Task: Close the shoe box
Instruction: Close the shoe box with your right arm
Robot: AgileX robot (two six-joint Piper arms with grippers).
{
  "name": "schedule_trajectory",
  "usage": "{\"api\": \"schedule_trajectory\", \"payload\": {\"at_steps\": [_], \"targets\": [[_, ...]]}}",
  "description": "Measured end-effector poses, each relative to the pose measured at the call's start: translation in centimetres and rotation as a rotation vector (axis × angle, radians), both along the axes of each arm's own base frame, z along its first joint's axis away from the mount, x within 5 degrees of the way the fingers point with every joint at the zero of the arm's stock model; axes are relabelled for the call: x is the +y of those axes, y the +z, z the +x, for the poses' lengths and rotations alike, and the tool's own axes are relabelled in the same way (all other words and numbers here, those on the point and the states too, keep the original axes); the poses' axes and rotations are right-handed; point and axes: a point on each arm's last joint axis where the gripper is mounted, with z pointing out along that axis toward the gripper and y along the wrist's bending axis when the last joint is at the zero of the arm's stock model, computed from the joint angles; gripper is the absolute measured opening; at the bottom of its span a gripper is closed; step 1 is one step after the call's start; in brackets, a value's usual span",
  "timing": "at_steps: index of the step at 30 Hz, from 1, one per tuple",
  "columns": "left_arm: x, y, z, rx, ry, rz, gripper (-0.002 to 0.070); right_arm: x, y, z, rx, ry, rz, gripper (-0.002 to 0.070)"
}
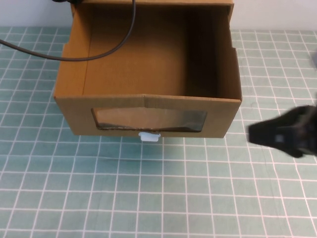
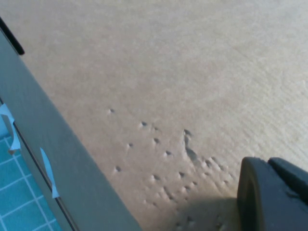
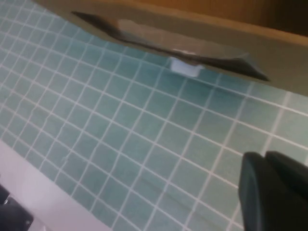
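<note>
While the shoe box (image 1: pixel 148 74) sits pulled open mid-table, window and tab (image 1: pixel 149 137) facing us, the right gripper (image 1: pixel 285 133) hovers beside its front; finger state unclear; a square push should close it; left gripper (image 2: pixel 272 195) presses cardboard.

brown shoe box (image 1: pixel 148 94) pulled open; windowed front

My work surface (image 1: pixel 148 198) is covered in a teal mat with a white grid. The shoe box (image 1: pixel 148 116) sits directly on it toward the far side, its lid pulled open, windowed front facing me.
</note>
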Motion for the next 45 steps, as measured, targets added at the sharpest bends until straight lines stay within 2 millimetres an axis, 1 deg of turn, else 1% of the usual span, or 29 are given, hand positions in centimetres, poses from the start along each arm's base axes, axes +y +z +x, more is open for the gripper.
{"api": "schedule_trajectory", "payload": {"at_steps": [3,6,8,11,15,21,28,31,35,38,40,45], "targets": [[0.0,0.0,0.0,0.004,0.000,-0.002,-0.0005,3.4,0.6,0.4,-0.034,0.082,-0.002,-0.0011],[0.0,0.0,0.0,0.003,0.000,-0.002,-0.0005,6.7,0.6,0.8,-0.070,0.146,0.003,-0.0011],[0.0,0.0,0.0,0.003,0.000,-0.002,-0.0005,8.3,0.5,1.2,-0.082,0.168,0.009,-0.0011],[0.0,0.0,0.0,0.003,0.000,-0.002,-0.0005,9.9,0.3,2.6,-0.084,0.169,0.005,-0.0011],[0.0,0.0,0.0,0.003,0.000,-0.002,-0.0005,11.2,-0.3,4.5,-0.086,0.157,-0.014,-0.0011],[0.0,0.0,0.0,0.003,0.000,-0.002,-0.0005,12.4,-0.1,6.3,-0.117,0.138,-0.005,-0.0011],[0.0,0.1,0.0,0.002,-0.001,-0.002,-0.0005,12.0,0.6,8.0,-0.125,0.101,0.001,-0.0011],[0.0,0.1,0.0,0.002,-0.001,-0.002,-0.0005,12.1,1.3,7.8,-0.101,0.131,-0.011,-0.0011],[0.0,0.1,0.0,0.002,-0.001,-0.002,-0.0005,12.0,2.0,6.8,-0.018,0.212,-0.048,-0.0011],[0.0,0.1,0.0,0.002,-0.001,-0.002,-0.0005,11.9,1.8,6.4,0.029,0.248,-0.080,-0.0011],[0.0,0.1,0.0,0.002,-0.001,-0.002,-0.0005,11.9,1.4,6.5,0.033,0.251,-0.100,-0.0011],[0.0,0.1,0.0,0.002,-0.001,-0.002,-0.0005,12.8,0.0,8.1,0.020,0.220,-0.111,-0.0011]]}}
